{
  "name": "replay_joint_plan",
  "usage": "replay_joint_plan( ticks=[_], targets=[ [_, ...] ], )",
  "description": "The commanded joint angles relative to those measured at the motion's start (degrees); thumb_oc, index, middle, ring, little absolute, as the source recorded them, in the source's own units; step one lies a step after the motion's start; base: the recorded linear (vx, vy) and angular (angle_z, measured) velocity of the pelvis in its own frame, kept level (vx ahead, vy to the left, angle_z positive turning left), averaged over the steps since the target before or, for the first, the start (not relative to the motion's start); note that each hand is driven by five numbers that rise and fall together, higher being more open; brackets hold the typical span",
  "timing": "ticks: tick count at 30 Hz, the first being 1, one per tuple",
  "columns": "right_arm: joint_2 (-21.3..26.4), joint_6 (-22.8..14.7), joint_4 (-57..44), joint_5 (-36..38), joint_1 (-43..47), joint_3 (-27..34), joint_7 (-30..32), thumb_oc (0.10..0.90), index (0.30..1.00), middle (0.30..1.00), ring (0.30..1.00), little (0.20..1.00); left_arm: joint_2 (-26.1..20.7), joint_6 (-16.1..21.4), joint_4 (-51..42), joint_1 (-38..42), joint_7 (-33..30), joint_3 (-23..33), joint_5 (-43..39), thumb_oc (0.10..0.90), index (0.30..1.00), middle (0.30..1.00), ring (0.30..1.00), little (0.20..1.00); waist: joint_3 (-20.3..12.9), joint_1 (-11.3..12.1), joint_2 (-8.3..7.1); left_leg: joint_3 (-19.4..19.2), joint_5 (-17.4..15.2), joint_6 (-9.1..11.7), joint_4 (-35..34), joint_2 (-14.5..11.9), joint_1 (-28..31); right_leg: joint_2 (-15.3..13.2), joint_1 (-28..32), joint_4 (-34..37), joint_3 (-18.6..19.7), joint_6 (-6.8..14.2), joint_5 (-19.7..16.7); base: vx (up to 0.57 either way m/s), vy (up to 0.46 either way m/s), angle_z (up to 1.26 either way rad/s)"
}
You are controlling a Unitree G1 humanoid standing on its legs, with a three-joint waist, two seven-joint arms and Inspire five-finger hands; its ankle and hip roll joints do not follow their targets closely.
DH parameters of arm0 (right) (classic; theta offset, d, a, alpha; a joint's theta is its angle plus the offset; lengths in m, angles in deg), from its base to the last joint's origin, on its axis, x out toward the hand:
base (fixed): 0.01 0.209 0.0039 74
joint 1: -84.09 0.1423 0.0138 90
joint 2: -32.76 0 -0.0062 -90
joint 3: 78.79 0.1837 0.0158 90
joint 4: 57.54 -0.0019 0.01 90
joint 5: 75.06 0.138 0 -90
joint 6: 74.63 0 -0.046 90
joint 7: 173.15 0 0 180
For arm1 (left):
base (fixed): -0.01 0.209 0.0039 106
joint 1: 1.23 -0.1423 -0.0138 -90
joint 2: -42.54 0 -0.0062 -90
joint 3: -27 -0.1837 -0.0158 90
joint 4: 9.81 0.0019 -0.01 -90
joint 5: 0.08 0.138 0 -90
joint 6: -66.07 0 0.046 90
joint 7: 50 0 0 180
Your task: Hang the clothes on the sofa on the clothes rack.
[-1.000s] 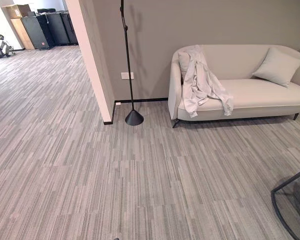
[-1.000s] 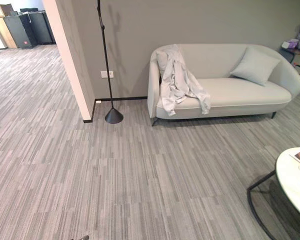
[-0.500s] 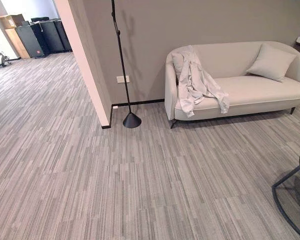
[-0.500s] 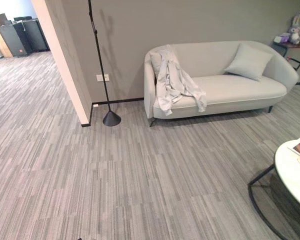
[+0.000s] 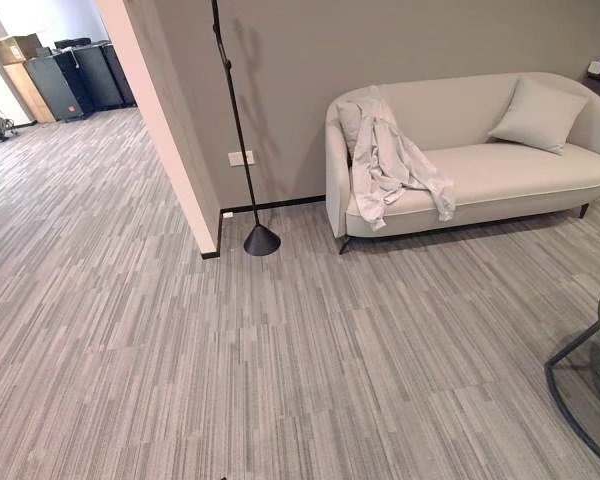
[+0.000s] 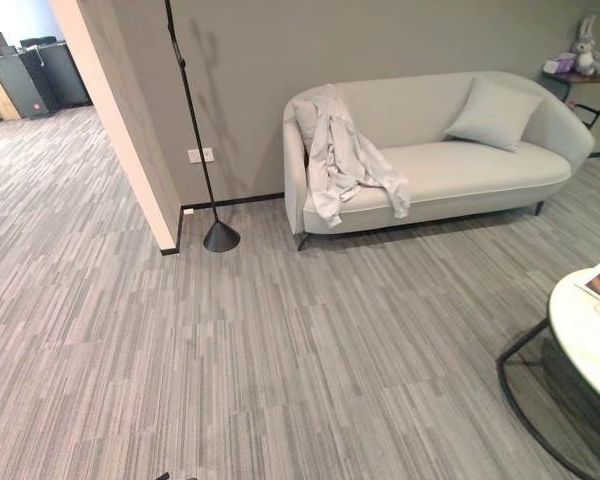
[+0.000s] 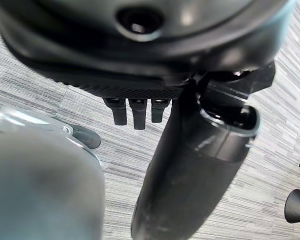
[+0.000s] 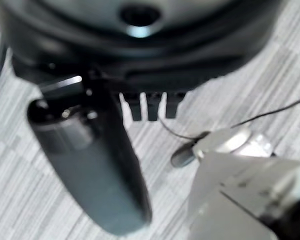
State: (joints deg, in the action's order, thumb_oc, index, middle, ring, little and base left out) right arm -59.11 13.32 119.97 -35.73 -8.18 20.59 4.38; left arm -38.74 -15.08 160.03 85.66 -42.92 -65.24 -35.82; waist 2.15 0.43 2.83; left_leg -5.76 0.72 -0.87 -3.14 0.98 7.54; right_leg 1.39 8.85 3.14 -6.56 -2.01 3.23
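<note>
While the pale garment [image 5: 393,165] lies draped over the left end of the sofa [image 5: 500,170], spilling from the backrest across the seat edge, nothing of the task is done yet. It hangs partly down the front of the seat, one sleeve trailing toward the middle. A cushion [image 5: 538,114] sits at the far end of the sofa, apart from the garment.

Clothes rack [image 5: 242,130]: thin black pole on a cone base, standing on the floor by the wall corner, just beside the sofa's left end. Nothing hangs on the part of the pole in view.

Left hand [image 7: 190,165]: fingers straight, thumb extended, holding nothing, floor below it. Right hand [image 8: 90,160]: same, fingers relaxed and empty.

Judgement: approach stage only. Left to do: close in on the sofa, grasp the garment, lift it clear, carry it to the rack, hang it.
</note>
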Motion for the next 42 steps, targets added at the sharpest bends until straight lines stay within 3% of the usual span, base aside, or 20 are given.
replay_joint_plan(
  ticks=[1,3,6,7,9,12,18,23,24,27,28,29,30,31,32,34,38,39,40,42],
  targets=[
    [2.4,-0.6,6.4,-0.3,3.5,0.2,-0.7,0.8,0.9,0.9,0.9,0.9,2.9,2.2,1.8,3.3,1.2,0.2,1.4,0.8,0.9,0.9,0.9,0.9,-0.8,-0.4,-1.35,0.7,2.0,4.2,-1.9,-3.7,0.7,-2.0,-0.4,1.9,1.1,4.5,-4.7,0.01,-0.04,-0.04],
    [2.6,-0.6,6.5,-0.3,3.5,0.5,-0.7,0.8,0.9,0.9,0.9,0.9,3.1,2.1,1.7,3.5,1.0,0.5,0.5,0.8,0.9,0.9,0.9,0.9,-0.4,-0.5,-1.21,0.4,2.4,4.5,-1.7,-4.1,0.7,-1.8,-0.6,1.9,1.3,4.4,-4.7,-0.01,-0.085,-0.05],
    [3.6,-0.6,7.1,-2.6,3.9,0.5,0.1,0.8,0.9,0.9,0.9,0.9,3.2,2.0,0.7,4.3,0.3,1.2,-2.0,0.8,0.9,0.9,0.9,0.9,2.4,-0.2,-2.4,0.7,0.5,5.2,16.4,-6.1,-8.1,-1.5,-0.8,1.9,2.8,3.2,-4.9,-0.08,-0.19,-0.23],
    [4.3,-0.5,7.1,-4.4,4.1,0.2,0.8,0.8,0.9,0.9,0.9,0.9,3.2,2.0,-0.6,4.6,-0.4,1.9,-4.1,0.8,0.9,0.9,0.9,0.9,4.4,0.2,-2.56,2.5,4.9,4.8,30.7,-7.1,-16.0,-1.1,-0.3,1.9,3.4,1.8,-5.0,-0.05,-0.241,-0.29],
    [5.2,-0.3,6.9,-6.3,4.6,-0.5,1.7,0.8,0.9,0.9,0.9,0.9,3.2,2.2,-1.5,4.6,-0.8,2.2,-5.1,0.8,0.9,0.9,0.9,0.9,5.9,1.2,-2.49,4.7,8.4,3.6,37.3,-4.8,-22.2,-0.6,0.3,1.9,3.8,0.8,-4.8,0.02,-0.155,-0.12],
    [4.1,-1.3,5.6,-7.2,6.1,-3.3,3.1,0.8,0.9,0.9,0.9,0.9,2.5,2.5,-1.1,3.9,-1.1,2.4,-6.2,0.8,0.9,0.9,0.9,0.9,6.0,4.2,-1.84,5.4,7.1,2.9,29.6,0.5,-27.8,0.7,1.8,1.9,5.7,1.0,-3.7,0.18,0.001,-0.13],
    [1.6,-1.8,2.9,-7.4,6.6,-6.2,1.3,0.8,0.9,0.9,0.9,0.9,0.7,2.8,2.1,3.5,-1.2,6.3,-6.4,0.8,0.9,0.9,0.9,0.9,4.8,8.5,-1.65,3.0,15.6,4.3,4.2,3.8,-30.4,4.6,6.3,1.9,11.5,0.0,-0.6,0.3,-0.029,-0.5],
    [0.1,-2.3,1.6,-12.9,5.1,-9.0,0.8,0.8,0.9,0.9,0.9,0.9,-1.2,3.1,3.9,1.6,-1.2,10.4,-4.7,0.8,0.9,0.9,0.9,0.9,1.8,10.3,-3.2,2.5,18.5,3.1,-1.1,3.6,-27.0,5.8,11.7,1.9,16.6,-1.2,2.6,0.48,0.016,-0.59],
    [-1.2,-2.1,1.3,-14.1,5.0,-10.1,0.5,0.8,0.9,0.9,0.9,0.9,-2.0,3.3,4.0,1.4,-1.6,11.7,-4.1,0.8,0.9,0.9,0.9,0.9,0.1,10.8,-5.42,2.2,18.7,2.5,-1.1,3.9,-25.3,4.8,12.9,1.9,17.1,-0.1,1.3,0.67,0.017,-0.75],
    [-2.7,-2.6,0.7,-15.5,3.7,-11.9,-1.1,0.8,0.9,0.9,0.9,0.9,-2.4,3.9,3.2,1.4,-1.8,12.2,-4.0,0.8,0.9,0.9,0.9,0.9,-1.7,11.8,-9.11,-1.0,15.6,0.8,-0.7,5.0,-21.8,1.1,12.4,-5.7,14.1,5.8,-7.2,0.48,0.007,-0.69],
    [-2.7,-2.6,0.7,-15.5,3.7,-11.9,-1.1,0.8,0.9,0.9,0.9,0.9,-2.4,3.9,3.2,1.3,-1.8,12.2,-4.0,0.8,0.9,0.9,0.9,0.9,-1.9,12.1,-8.94,-1.2,15.7,0.9,-0.8,4.6,-22.0,1.3,12.1,-5.7,14.4,5.8,-7.4,0.39,0.029,-0.29],
    [-2.9,-2.9,-0.5,-16.5,4.1,-12.8,-1.1,0.8,0.9,0.9,0.9,0.9,-2.7,4.1,1.9,2.2,-1.9,11.2,-3.6,0.8,0.9,0.9,0.9,0.9,-1.4,12.2,-9.56,-2.2,12.9,-0.4,-0.5,4.6,-18.8,0.2,8.1,-17.2,10.2,11.4,-13.0,0.32,0.044,-0.52],
    [-2.8,-3.1,-1.1,-16.7,4.2,-12.8,-1.0,0.8,0.9,0.9,0.9,0.9,-2.8,4.1,1.5,2.7,-2.0,10.8,-3.4,0.8,0.9,0.9,0.9,0.9,-1.1,12.2,-9.15,-2.4,11.2,-1.1,-0.3,4.3,-17.0,-0.3,5.3,-25.1,7.4,14.6,-16.2,0.32,0.045,-0.63],
    [-2.7,-3.1,-1.1,-16.7,4.2,-12.8,-1.0,0.8,0.9,0.9,0.9,0.9,-2.8,4.0,1.5,2.7,-2.0,10.8,-3.4,0.8,0.9,0.9,0.9,0.9,-1.3,12.4,-8.94,-2.5,11.3,-1.0,-0.3,4.0,-17.2,-0.1,5.0,-25.1,7.6,14.5,-16.5,0.33,0.122,-0.77],
    [-2.4,-3.0,-2.7,-17.4,4.4,-12.5,-1.1,0.8,0.9,0.9,0.9,0.9,-3.3,3.9,1.3,4.4,-2.8,9.6,-2.5,0.8,0.9,0.9,0.9,0.9,0.1,10.3,-6.69,-1.8,8.4,-2.3,-1.1,3.0,-11.2,-4.6,-2.5,-40.3,-1.0,17.0,-20.7,0.35,0.193,-0.31],
    [-2.7,-3.5,-4.5,-17.3,4.3,-12.5,-0.8,0.8,0.9,0.9,0.9,0.9,-3.5,4.1,0.6,5.4,-3.1,8.7,-2.6,0.8,0.9,0.9,0.9,0.9,1.2,7.3,-3.96,-0.5,6.1,-3.3,-1.9,2.0,-6.6,-8.3,-9.8,-48.4,-5.9,13.6,-15.0,0.42,0.202,0.26],
    [-3.2,-4.3,-7.0,-14.9,4.5,-13.0,-1.2,0.8,0.9,0.9,0.9,0.9,-3.0,4.7,-0.3,6.2,-3.1,7.6,-2.2,0.8,0.9,0.9,0.9,0.9,2.6,4.8,-2.21,1.6,4.2,-2.4,-1.9,1.7,-3.2,-11.3,-14.5,-39.1,-10.0,10.5,-9.6,0.28,-0.042,0.66],
    [-3.1,-4.5,-7.7,-14.2,4.9,-13.2,-1.1,0.8,0.9,0.9,0.9,0.9,-2.7,4.9,-0.1,6.4,-3.2,6.6,-1.5,0.8,0.9,0.9,0.9,0.9,3.0,3.8,-2.29,3.2,2.3,-1.2,-1.9,1.9,-1.4,-11.3,-15.1,-26.2,-8.7,9.1,-7.4,0.34,-0.159,0.48],
    [-3.1,-4.5,-7.7,-14.2,4.9,-13.2,-1.1,0.8,0.9,0.9,0.9,0.9,-2.7,4.9,-0.1,6.4,-3.2,6.6,-1.5,0.8,0.9,0.9,0.9,0.9,2.9,3.7,-2.07,3.3,2.4,-1.1,-1.9,1.7,-1.5,-11.0,-14.8,-25.5,-8.9,9.0,-7.9,0.54,-0.275,0.58],
    [-2.8,-4.3,-7.1,-13.5,5.5,-12.4,-0.7,0.8,0.9,0.9,0.9,0.9,-2.4,5.5,0.8,6.6,-3.6,6.6,-0.3,0.8,0.9,0.9,0.9,0.9,2.9,2.1,-3.04,6.7,-0.7,0.4,-1.9,2.0,1.4,-11.9,-17.7,-5.5,-1.1,10.2,-12.4,0.47,-0.215,0.59]
  ],
)
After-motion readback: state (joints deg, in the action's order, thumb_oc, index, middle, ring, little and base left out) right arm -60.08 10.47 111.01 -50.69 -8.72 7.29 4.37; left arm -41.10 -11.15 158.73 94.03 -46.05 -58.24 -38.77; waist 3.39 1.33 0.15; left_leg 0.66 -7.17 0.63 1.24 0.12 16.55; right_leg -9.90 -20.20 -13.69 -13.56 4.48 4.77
